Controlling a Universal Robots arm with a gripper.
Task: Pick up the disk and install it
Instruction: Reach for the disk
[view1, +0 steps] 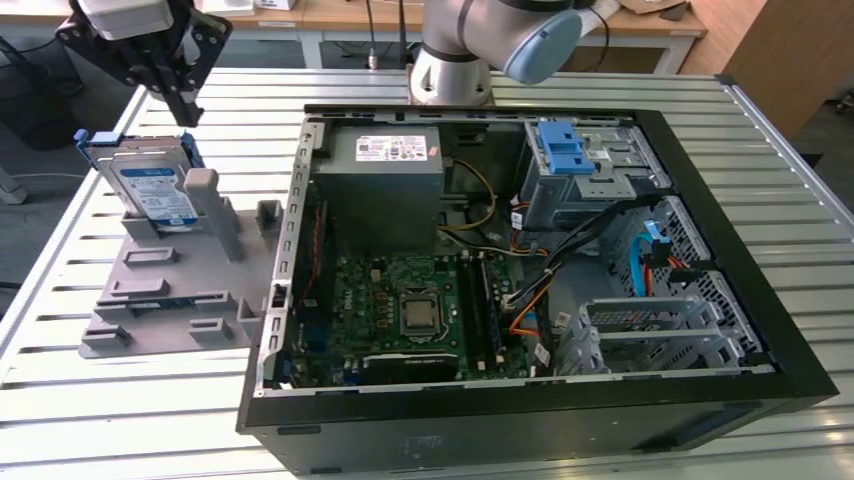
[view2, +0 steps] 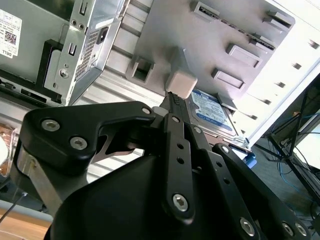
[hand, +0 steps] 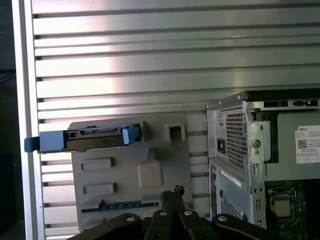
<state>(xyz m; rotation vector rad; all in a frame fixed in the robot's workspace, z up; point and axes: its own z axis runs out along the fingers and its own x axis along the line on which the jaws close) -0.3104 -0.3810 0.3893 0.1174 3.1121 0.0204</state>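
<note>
Slatted desk (view1: 134, 420) holds the disk (view1: 154, 185) on edge in a grey holder (view1: 160, 290), on the exterior view's left of the open computer case (view1: 467, 440), with the gripper (view1: 187, 108) poised above it, fingers together and empty, so pick-up seems barely begun, and grasping calls for parting them first.

Here's the disk (view1: 151, 188), parked on edge at one end of the grey fixture (view1: 174, 290). It stands upright or very nearly so, just behind one of the fixture's posts. It has a silver body with the blue-and-white label facing out, and a blue plastic frame hugging its edges. In the first wrist view the disk (hand: 85, 139) shows edge-on as a slim blue strip, one blue tab poking past the fixture's side. In the second wrist view the disk (view2: 210, 112) shows its label beyond the fixture's post.
</note>
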